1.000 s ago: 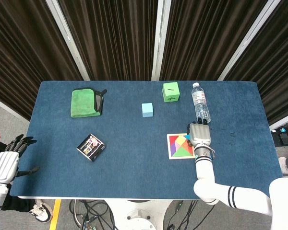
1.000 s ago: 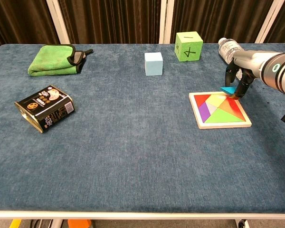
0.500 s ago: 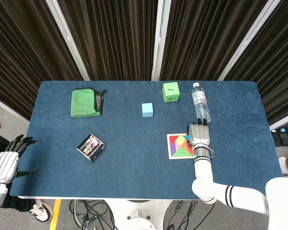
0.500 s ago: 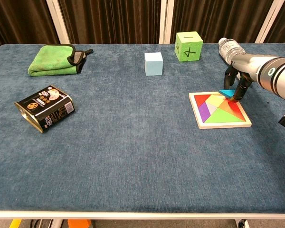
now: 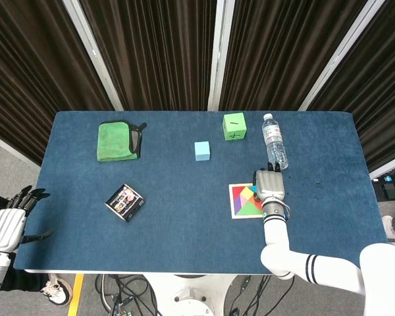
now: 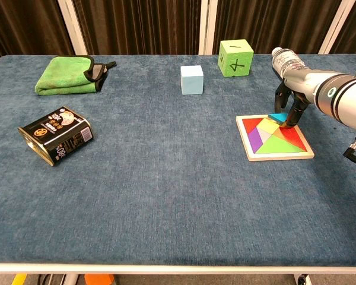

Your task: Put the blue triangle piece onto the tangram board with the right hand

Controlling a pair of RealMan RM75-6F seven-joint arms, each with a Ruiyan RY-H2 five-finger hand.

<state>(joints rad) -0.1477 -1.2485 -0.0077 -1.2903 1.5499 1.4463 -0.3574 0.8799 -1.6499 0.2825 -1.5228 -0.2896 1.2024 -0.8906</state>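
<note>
The tangram board (image 6: 275,138) (image 5: 246,201) lies at the right of the table, a wooden square filled with red, yellow, orange, purple and green pieces. My right hand (image 6: 289,102) (image 5: 268,185) hangs over the board's far edge and pinches the small blue triangle piece (image 6: 277,117) in its fingertips, just above the board's top rim. In the head view the hand partly hides the triangle. My left hand (image 5: 10,217) hangs off the table's left edge, fingers spread, holding nothing.
A clear water bottle (image 6: 284,60) lies right behind my right hand. A green cube (image 6: 235,57) and a light blue cube (image 6: 191,79) stand at the back. A folded green cloth (image 6: 67,74) and a black tin (image 6: 54,135) are at the left.
My right hand has carried the blue triangle a little to the left and lower, toward the board's far edge. The left hand has not moved.
</note>
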